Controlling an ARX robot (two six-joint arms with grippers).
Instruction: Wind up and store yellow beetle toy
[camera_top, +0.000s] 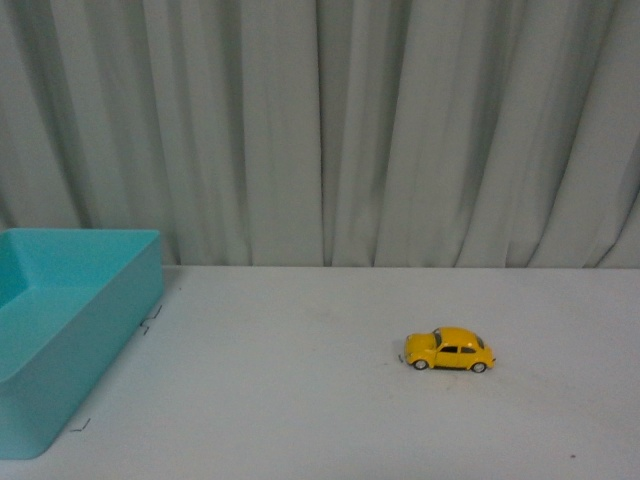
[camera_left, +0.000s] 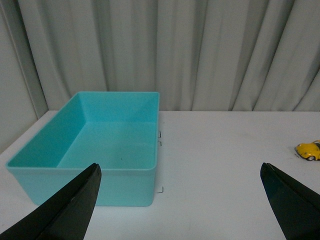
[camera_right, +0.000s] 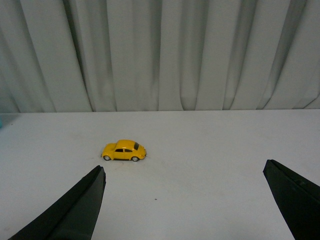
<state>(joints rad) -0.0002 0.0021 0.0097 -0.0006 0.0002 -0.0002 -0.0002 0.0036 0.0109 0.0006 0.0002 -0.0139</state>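
Sitting on its wheels, the beetle (camera_top: 450, 349) shows side-on in the front view, out on the white desk (camera_top: 300, 420), right of centre and well apart from the teal box (camera_top: 70, 340) at the left edge, with a grey curtain (camera_top: 320, 130) hanging behind. Over to the left wrist view: the left claw (camera_left: 180, 170) is spread wide with nothing between its dark fingers. The open-topped box lies just beyond it, inner floor showing, and the beetle (camera_left: 308, 150) peeks in at the picture's edge. Right wrist view now: the right claw (camera_right: 184, 167) is spread wide too, gripping nothing. The beetle (camera_right: 124, 150) stands on the desk beyond the gap, apart from both fingers and nearer one of them.
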